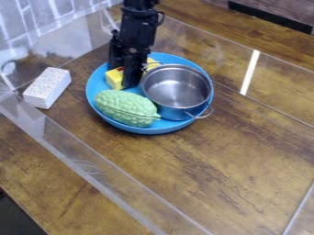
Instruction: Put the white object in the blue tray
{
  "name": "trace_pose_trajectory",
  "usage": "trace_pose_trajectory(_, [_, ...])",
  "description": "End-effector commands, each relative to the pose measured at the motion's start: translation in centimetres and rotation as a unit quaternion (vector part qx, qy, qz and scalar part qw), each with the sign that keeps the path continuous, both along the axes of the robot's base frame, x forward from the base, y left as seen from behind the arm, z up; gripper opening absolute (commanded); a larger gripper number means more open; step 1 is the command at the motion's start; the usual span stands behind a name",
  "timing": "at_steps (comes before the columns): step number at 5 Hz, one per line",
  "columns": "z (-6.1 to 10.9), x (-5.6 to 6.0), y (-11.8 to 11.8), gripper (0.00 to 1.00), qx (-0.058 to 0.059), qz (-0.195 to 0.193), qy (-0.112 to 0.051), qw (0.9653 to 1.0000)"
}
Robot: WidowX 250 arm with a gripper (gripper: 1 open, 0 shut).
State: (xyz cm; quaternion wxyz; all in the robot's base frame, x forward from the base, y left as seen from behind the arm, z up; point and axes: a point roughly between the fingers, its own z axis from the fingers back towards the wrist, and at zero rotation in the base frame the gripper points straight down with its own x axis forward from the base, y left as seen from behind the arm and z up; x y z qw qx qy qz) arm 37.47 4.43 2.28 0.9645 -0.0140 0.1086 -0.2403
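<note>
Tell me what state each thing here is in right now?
White block: on the table, outside the tray.
Blue tray: holds pot, green object, yellow block.
Steel pot: upright, empty.
Green object: lying in the tray.
Yellow block: under the end effector.
End effector: shut, down in the tray.

The arm (pixel 139 23) runs out past the top picture edge. Its jaws are lost against the dark body, so how they stand cannot be read. The yellow block (pixel 114 79) is half hidden behind the gripper (pixel 128 70). The worktop (pixel 221 174) is cut off on the right and at the bottom.
</note>
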Motion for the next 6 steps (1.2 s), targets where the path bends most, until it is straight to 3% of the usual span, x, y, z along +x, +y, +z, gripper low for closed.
trace_pose_trajectory(1, [0.9,0.4,-1.1,1.0,-0.003,-0.025,-0.012,0.9996])
trace_pose_trajectory(2, [1.0,0.5,-1.1,0.0,-0.004,-0.027,-0.014,0.9995])
trace_pose_trajectory(6, [2.1,0.8,-1.4,0.0,-0.003,-0.037,-0.024,0.999])
